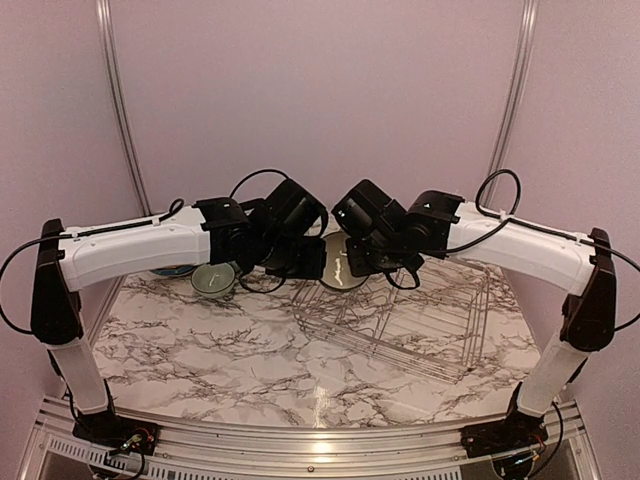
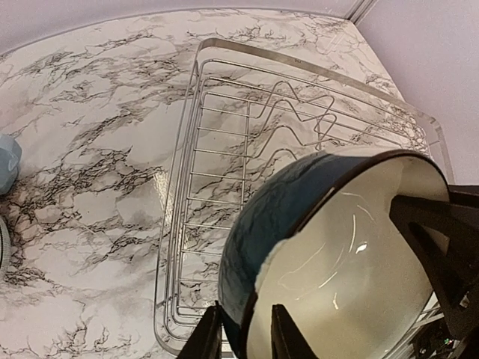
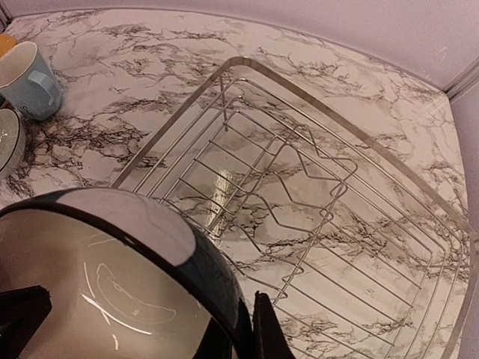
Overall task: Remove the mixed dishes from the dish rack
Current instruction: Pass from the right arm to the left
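Above the 10 o'clock corner of the dish rack (image 1: 420,320), a dark-and-white bowl (image 1: 341,264) is held aloft, seemingly for passing toward the mug (image 3: 30,78) at 9 o'clock, its rim clenched by the left claw (image 2: 243,336); the right claw (image 3: 248,333) grips it too.

Nothing to read anywhere: no text, label, brand, number or sign legible on the bowl (image 2: 337,254), on the dish rack (image 2: 247,149) under it, or on the mug (image 3: 30,78) left of the rack.
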{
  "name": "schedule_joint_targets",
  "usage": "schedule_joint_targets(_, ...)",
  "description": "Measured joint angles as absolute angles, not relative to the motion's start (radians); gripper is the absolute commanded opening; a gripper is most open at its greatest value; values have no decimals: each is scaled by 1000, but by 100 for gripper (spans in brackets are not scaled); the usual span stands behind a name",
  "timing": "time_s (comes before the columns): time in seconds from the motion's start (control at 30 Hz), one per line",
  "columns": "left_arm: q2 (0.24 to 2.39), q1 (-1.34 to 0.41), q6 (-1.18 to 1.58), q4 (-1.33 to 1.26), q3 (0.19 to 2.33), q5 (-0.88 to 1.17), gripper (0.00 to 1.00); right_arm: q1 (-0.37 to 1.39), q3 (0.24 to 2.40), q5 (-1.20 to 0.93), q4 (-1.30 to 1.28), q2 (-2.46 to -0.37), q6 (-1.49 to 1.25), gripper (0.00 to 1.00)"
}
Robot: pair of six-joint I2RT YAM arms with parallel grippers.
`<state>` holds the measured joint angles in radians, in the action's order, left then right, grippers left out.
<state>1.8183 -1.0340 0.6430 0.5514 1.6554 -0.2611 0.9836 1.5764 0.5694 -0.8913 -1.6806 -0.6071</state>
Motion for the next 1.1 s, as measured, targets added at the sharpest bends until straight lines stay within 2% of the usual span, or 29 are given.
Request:
schedule_joint_targets(0.23, 1818, -1032, 652, 561, 1645, -305, 13, 1023, 1618, 643, -925, -1719, -640, 0)
schedule_joint_targets(0.4, 1817, -1031, 662, 558, 1644, -333, 0, 1037, 1626, 671, -929, -1721, -660, 0)
schedule_joint_targets(0.53, 1809, -1031, 669, 549, 1634, -359, 0, 1047, 1626, 686, -923, -1721, -668, 0)
schedule_joint_targets(0.7, 1789, -1033, 678, 542, 1616, -403, 0, 1056, 1626, 692, -892, -1721, -682, 7)
schedule_joint_targets(0.87, 1766, -1034, 694, 534, 1590, -451, 0, 1065, 1626, 690, -855, -1722, -685, 10)
schedule_joint_targets(1.1, 1763, -1024, 716, 559, 1590, -516, 0, 1069, 1626, 685, -798, -1723, -682, 41)
